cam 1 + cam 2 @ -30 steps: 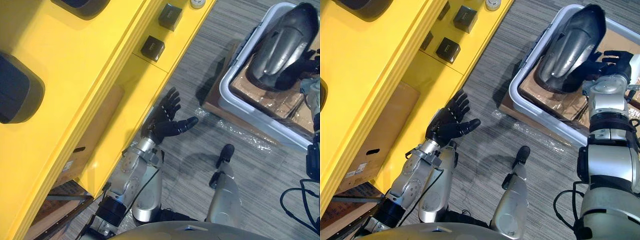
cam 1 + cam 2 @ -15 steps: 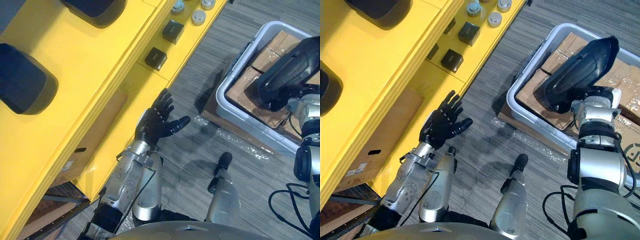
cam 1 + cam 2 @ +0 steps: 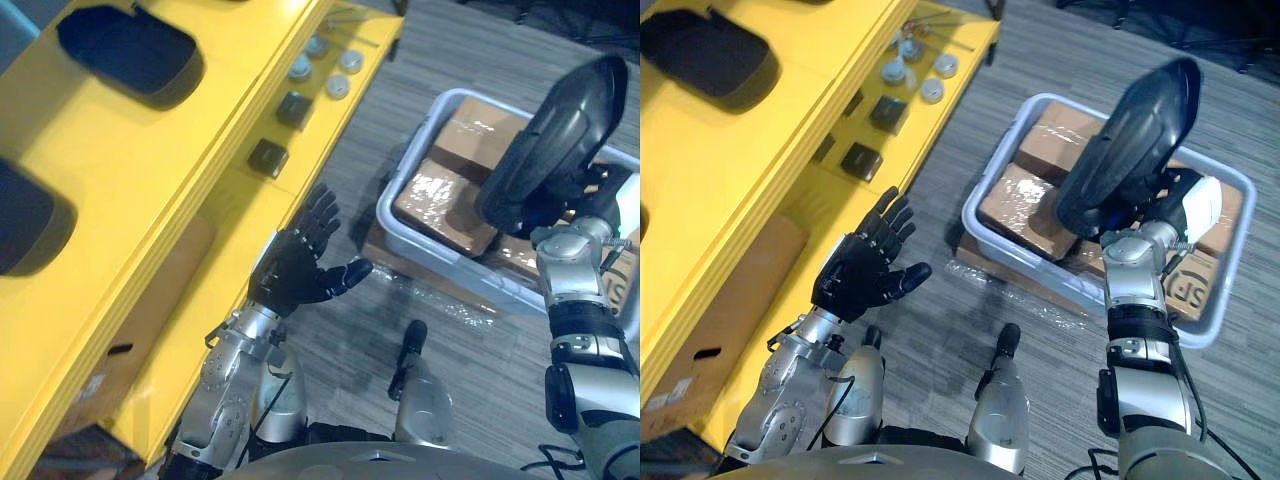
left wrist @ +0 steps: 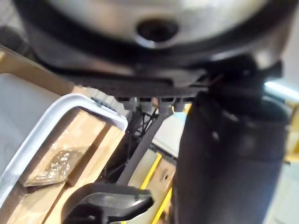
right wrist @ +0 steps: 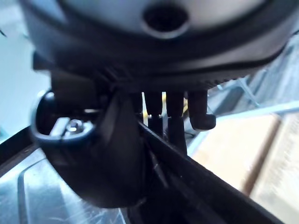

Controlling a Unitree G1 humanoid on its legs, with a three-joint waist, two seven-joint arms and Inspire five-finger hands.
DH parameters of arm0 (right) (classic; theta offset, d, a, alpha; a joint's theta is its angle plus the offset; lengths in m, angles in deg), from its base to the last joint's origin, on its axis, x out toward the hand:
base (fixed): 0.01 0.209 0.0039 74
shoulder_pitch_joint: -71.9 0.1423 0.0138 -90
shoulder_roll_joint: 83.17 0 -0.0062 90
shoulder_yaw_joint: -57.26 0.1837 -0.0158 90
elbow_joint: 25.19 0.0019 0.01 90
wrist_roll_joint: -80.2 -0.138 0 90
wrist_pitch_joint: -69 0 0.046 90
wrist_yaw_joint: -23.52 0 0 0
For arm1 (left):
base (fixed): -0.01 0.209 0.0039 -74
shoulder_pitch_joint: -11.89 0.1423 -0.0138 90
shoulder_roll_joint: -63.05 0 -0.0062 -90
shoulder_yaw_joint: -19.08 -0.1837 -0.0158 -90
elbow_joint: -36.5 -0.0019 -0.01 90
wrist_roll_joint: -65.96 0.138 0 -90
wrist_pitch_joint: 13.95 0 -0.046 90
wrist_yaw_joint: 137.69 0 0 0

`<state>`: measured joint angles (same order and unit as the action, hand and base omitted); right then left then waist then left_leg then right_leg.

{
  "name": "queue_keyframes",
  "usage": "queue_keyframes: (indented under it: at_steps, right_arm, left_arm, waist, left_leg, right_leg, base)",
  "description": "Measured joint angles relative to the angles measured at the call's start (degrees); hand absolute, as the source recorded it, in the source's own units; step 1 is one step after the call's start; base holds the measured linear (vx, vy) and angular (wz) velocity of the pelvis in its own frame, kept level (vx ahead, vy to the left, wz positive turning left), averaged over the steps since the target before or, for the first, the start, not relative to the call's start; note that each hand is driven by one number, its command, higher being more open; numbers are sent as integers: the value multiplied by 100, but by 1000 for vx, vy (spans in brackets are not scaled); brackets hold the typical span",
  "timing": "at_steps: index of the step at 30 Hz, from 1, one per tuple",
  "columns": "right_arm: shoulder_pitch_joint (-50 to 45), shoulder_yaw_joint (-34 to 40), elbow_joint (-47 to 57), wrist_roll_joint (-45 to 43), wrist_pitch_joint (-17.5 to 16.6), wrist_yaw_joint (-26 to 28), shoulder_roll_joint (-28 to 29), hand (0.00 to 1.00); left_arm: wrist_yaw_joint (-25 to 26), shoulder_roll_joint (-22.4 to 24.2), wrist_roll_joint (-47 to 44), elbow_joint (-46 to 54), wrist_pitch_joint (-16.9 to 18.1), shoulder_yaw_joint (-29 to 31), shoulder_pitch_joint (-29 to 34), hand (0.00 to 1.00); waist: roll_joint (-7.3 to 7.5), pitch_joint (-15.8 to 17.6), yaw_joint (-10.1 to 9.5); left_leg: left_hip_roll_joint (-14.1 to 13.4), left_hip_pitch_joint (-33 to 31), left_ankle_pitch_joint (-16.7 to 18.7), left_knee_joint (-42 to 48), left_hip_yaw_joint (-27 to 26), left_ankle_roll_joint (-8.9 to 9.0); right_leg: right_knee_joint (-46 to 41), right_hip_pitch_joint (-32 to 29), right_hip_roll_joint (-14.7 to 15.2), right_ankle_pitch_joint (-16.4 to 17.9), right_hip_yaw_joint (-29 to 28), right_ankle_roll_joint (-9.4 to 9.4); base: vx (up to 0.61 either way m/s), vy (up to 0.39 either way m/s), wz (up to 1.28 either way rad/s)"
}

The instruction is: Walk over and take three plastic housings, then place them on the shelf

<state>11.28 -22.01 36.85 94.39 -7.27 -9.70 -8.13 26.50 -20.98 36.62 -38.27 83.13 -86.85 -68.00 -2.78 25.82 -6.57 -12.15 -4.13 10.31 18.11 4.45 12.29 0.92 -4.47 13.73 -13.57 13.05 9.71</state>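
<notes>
**Housing up out of the bin, shelf edge close on the left**

The right hand has its fingers curled round the lower end of a dark plastic housing. The housing is held nearly upright with a bit of a lean, above the white bin and off its rim. In the right wrist view the fingers hook over the housing's edge. The left hand is empty, palm up with fingers spread, just beside the front edge of the yellow shelf.

For room to move, a strip of grey carpet runs between the shelf front and the bin, and the left hand hangs over it. Crinkled clear film lies on the floor along the bin's near side. Inside the bin are film-wrapped cartons.

On the shelf top there's a shelved housing partway along, and a second housing cut off by the frame edge. They sit well apart, with bare yellow between them. The lower ledge carries small black boxes and round grey caps close to its edge.

As for writing, a cardboard box under the shelf has a white label that's too small to read. One carton has dark print partly hidden by the bin wall, but I can make out the letters SF.
</notes>
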Motion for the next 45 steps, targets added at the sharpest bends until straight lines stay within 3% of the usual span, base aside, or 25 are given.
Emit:
queue_keyframes:
  at_steps: [4,7,13,19,26,37,38,45]
  right_arm:
    - [-309,-49,504,790,-464,-2,99,0]
    - [-404,-306,602,1311,-969,5,223,0]
    - [-599,-727,651,1737,-1840,35,322,0]
    - [-895,-1129,654,1884,-2393,34,823,0]
    - [-1123,-1454,867,1863,-2802,34,1283,0]
    - [-1245,-2045,777,1228,-2833,-240,1679,0]
    - [-1249,-2045,752,1227,-2833,-281,1713,0]
    - [-1406,-2142,670,955,-2838,-693,1872,0]
  left_arm:
    - [-18,-1,28,-225,-618,-142,-517,100]
    - [85,20,-67,-1092,-1082,-250,-1292,100]
    - [563,138,-232,-2024,-1245,-244,-2186,100]
    - [955,255,-442,-2271,-1222,-207,-2664,100]
    - [1062,358,-685,-2663,-1223,-168,-2781,100]
    - [1275,471,-676,-2893,-1237,-400,-2815,100]
    - [1275,477,-676,-2905,-1237,-434,-2814,0]
    - [1525,562,-642,-2903,-1187,-510,-2814,0]
  waist:
    - [179,-479,216]
    - [260,-768,401]
    - [289,-877,694]
    - [289,-978,779]
    - [298,-1105,834]
    - [305,-1297,780]
    - [302,-1307,777]
    - [298,-1414,679]
  left_leg:
    - [-113,378,33,-226,-286,42]
    - [-223,658,135,-248,-541,71]
    - [-247,986,163,-411,-841,66]
    - [-245,1238,158,-565,-1081,63]
    - [-230,1369,157,-647,-1213,55]
    - [-202,1368,52,-763,-1138,16]
    - [-201,1368,37,-788,-1116,25]
    - [-163,1372,-68,-940,-1045,6]
  right_leg:
    - [186,167,-125,-21,-171,18]
    - [335,312,-257,-58,-375,-22]
    - [344,347,-311,-43,-605,-53]
    - [346,356,-342,-61,-794,-57]
    - [350,367,-355,-93,-873,-73]
    - [358,386,-320,-55,-777,-157]
    - [358,387,-320,-53,-759,-160]
    - [358,386,-278,-74,-671,-129]
  base:
    - [78,38,-30]
    - [46,46,-39]
    - [-7,43,-25]
    - [9,45,-17]
    - [-18,31,-9]
    - [-57,6,3]
    - [-26,-4,15]
    - [-9,6,6]
